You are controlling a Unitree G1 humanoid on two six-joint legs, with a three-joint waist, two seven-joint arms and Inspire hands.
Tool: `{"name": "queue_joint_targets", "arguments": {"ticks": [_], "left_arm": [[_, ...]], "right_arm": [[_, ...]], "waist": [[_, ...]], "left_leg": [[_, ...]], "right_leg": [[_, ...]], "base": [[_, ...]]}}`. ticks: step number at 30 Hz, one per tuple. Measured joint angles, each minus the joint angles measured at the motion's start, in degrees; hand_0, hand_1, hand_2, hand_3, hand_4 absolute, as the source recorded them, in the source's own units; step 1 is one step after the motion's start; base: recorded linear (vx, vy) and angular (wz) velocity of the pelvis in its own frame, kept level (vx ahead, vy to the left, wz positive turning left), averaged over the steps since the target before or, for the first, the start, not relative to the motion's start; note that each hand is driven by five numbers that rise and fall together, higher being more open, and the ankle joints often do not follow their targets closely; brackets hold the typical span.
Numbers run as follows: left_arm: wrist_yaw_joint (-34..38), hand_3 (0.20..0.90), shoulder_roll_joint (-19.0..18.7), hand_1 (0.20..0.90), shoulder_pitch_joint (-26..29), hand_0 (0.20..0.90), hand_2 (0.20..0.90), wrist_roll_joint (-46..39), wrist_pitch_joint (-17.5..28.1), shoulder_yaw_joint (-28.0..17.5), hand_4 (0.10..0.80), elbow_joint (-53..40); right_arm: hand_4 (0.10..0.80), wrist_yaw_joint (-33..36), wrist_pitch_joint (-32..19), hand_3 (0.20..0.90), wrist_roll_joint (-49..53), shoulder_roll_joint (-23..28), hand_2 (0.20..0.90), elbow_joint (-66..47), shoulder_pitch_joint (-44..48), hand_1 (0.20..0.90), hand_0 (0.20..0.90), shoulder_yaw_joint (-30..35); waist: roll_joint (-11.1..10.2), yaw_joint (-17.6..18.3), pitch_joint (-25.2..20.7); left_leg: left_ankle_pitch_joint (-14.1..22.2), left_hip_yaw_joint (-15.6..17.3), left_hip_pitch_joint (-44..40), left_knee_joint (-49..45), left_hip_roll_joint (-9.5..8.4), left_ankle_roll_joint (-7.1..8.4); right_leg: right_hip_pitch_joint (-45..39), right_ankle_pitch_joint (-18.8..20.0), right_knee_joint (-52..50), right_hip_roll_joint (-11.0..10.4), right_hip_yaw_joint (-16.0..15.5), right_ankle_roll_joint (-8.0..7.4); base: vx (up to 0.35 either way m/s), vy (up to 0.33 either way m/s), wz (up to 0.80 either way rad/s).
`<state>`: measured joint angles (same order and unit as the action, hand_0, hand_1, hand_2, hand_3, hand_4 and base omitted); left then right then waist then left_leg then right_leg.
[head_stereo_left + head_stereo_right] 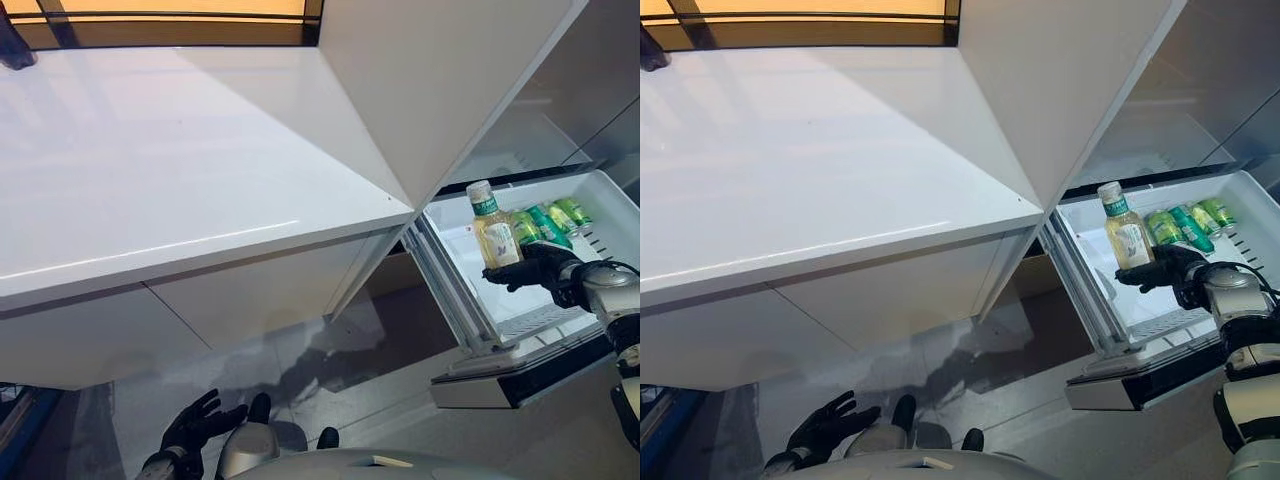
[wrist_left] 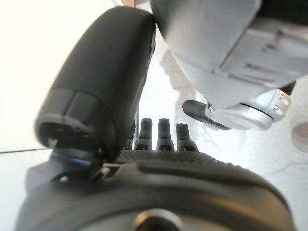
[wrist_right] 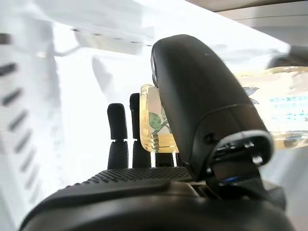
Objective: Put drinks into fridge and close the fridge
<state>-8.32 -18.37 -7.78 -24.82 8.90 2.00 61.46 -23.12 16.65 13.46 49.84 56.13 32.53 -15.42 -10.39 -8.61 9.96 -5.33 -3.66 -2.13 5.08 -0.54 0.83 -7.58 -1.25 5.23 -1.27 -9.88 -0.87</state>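
Observation:
A bottle of pale yellow drink with a white cap and green label stands upright in my right hand, whose fingers and thumb curl round its lower part. It hangs over the pulled-out white fridge drawer. In the right wrist view the bottle shows between my thumb and fingers. Several green cans lie in a row at the drawer's far end. Low near the floor, my left hand is open and holds nothing.
A white counter spreads across the left and middle. The closed, shiny grey fridge front rises at the upper right, above the drawer. The drawer's dark front edge juts toward me above the grey floor.

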Motion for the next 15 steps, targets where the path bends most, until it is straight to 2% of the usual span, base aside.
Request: {"name": "queue_joint_targets", "arguments": {"ticks": [6,15], "left_arm": [[0.44,0.900,-0.71,0.900,0.47,0.900,0.900,0.02,-1.07,0.08,0.800,0.04],[0.76,0.900,-1.41,0.900,0.61,0.900,0.900,0.03,-1.67,0.78,0.800,0.09]], "right_arm": [[0.100,-1.87,2.97,0.200,-4.32,-2.88,0.300,5.61,1.41,0.300,0.300,-1.09],[0.100,-5.31,7.25,0.200,-10.09,-3.64,0.300,14.09,7.39,0.300,0.300,-1.09]], "waist": [[0.16,-1.22,1.82],[-0.03,-3.04,3.39]], "left_leg": [[-0.32,-0.58,0.44,-0.01,-0.06,0.08],[-0.35,-1.01,0.62,-0.01,-0.39,0.11]], "right_leg": [[0.23,0.01,0.00,0.04,-0.28,0.01],[0.20,0.01,0.00,0.04,-0.69,0.01]], "base": [[0.004,-0.050,0.06],[0.004,-0.038,0.02]]}}
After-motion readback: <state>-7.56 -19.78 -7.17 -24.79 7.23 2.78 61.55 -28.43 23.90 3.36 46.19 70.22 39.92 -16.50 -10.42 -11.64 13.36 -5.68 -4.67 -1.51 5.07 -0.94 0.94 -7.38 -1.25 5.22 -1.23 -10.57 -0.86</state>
